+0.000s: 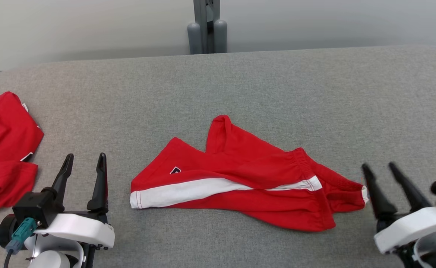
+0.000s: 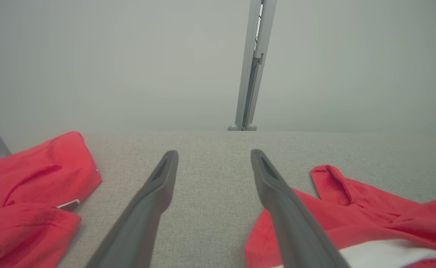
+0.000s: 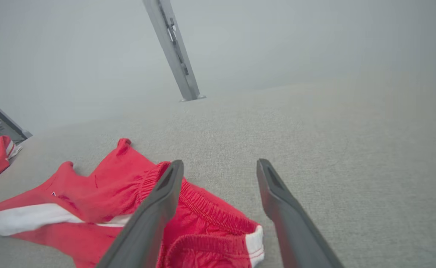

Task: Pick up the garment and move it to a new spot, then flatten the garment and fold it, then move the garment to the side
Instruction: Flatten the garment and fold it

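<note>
The red garment (image 1: 240,178), a pair of shorts with a white side stripe, is seen lying crumpled near the middle of the grey bench (image 1: 277,93), with its leg hem turned toward the left and its elastic waistband toward the right. The left pincer (image 1: 85,156) is held with its fingers apart and nothing between them, placed between the garment and a second red garment (image 1: 5,149) at the bench's left edge, touching neither. The right pincer (image 1: 379,166) is likewise spread wide and empty, just beside the waistband end.
</note>
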Available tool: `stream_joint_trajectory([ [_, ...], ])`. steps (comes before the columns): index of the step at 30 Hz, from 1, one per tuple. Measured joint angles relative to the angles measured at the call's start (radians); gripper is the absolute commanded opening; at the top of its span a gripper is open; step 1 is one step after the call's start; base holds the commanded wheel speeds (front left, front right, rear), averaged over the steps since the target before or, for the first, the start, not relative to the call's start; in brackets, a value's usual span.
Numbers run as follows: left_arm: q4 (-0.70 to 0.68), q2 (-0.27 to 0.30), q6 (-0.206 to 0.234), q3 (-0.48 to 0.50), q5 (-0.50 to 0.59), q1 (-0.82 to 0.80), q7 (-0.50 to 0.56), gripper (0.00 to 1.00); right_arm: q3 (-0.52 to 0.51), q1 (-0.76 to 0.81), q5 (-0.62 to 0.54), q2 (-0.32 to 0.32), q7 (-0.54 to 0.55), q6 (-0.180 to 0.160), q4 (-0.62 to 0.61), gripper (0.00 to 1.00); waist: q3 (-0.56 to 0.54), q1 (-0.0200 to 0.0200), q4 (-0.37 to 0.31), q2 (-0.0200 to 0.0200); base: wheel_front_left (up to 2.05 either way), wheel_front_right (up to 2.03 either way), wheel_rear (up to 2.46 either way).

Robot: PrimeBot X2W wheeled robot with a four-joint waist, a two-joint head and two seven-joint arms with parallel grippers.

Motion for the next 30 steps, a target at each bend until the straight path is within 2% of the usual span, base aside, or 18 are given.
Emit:
stream_joint_trajectory([
  [6,-0.025,0.016,0.019,0.003,0.004,0.003,0.012,1.00,-0.108,-0.072,-0.087,0.063,-0.139,0.000,-0.030,1.00,-0.028,0.0000,-0.008,0.0000,0.00,0.00,0.00],
  [10,-0.034,0.024,0.033,0.000,0.020,0.004,0.012,1.00,-0.105,-0.102,-0.138,0.072,-0.175,0.000,-0.031,1.00,-0.051,0.0000,-0.005,0.0000,0.00,0.00,0.00],
  [17,-0.053,0.029,0.054,-0.021,0.040,0.030,0.017,1.00,-0.044,-0.069,-0.183,0.092,-0.175,0.000,-0.017,1.00,-0.090,0.0000,0.004,0.0000,0.00,0.00,0.00],
  [30,-0.033,0.044,0.053,-0.026,0.039,0.056,0.016,1.00,-0.039,0.018,-0.188,0.108,-0.151,0.000,-0.011,1.00,-0.126,0.0000,0.001,0.0000,0.00,0.00,0.00],
])
